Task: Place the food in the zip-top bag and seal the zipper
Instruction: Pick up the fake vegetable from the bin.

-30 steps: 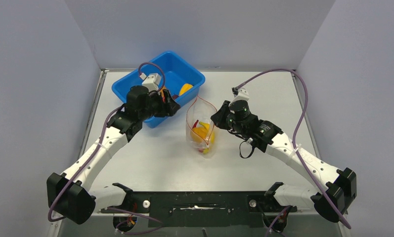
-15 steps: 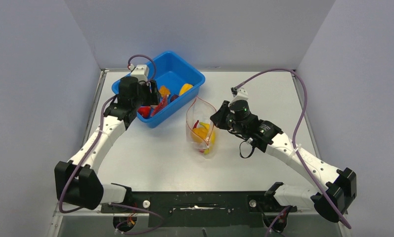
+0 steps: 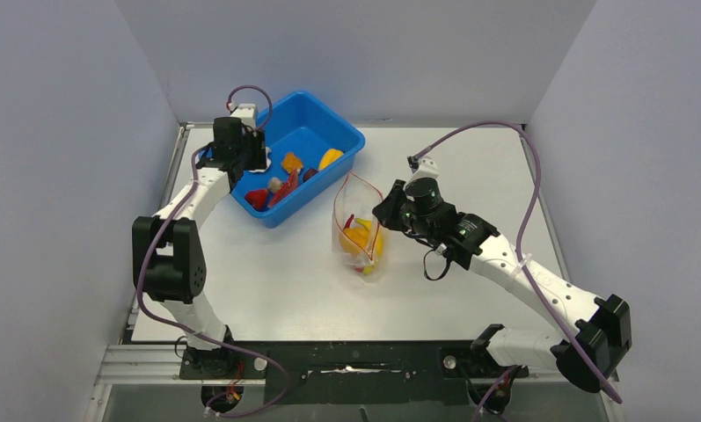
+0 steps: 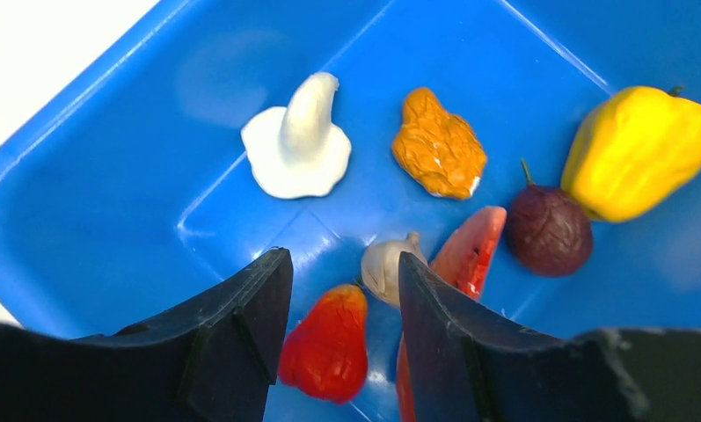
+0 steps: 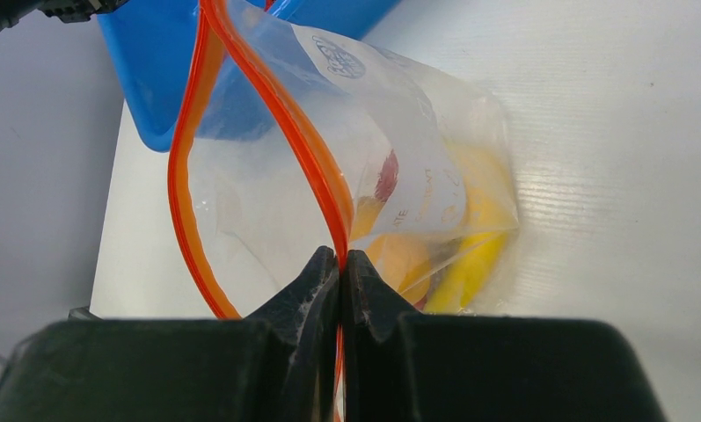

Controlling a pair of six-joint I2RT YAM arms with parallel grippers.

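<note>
Pinching one lip of the zipper [image 5: 316, 167], the right gripper [image 5: 340, 259] has its jaws pressed together with only the red-orange strip between them. The mouth of the zip-top bag [image 5: 417, 132] is held up and gaping, and the free lip bows away to the left. The bag's body sags onto the table near the middle, just beside the blue tub [image 4: 109, 176]. Yellow and orange pieces [image 5: 465, 255] lie in the bag's bottom.

Left gripper [image 4: 342, 264]: jaws parted wide enough for a small piece, nothing between them, hanging over the tub. Below the gap are a pale garlic [image 4: 386, 264], a red fruit [image 4: 329, 343] and a pink-red slice [image 4: 474, 251]. Further off in the tub are a white mushroom-shaped piece [image 4: 298, 145], an orange lump [image 4: 439, 154], a dark purple fruit [image 4: 549, 230] and a yellow pepper [image 4: 637, 149].

Progress, as judged: partway through loading. Some food is bagged and at least seven pieces wait in the tub. The zipper is wholly unsealed. The white mushroom-shaped piece looks like the likeliest next pick.

Surface: a pale, matte table [image 3: 267, 272] with faint grain lines in the right wrist view and metal edging along its sides. Plain lilac-grey walls stand on three sides. A purple cable loops off each arm.
</note>
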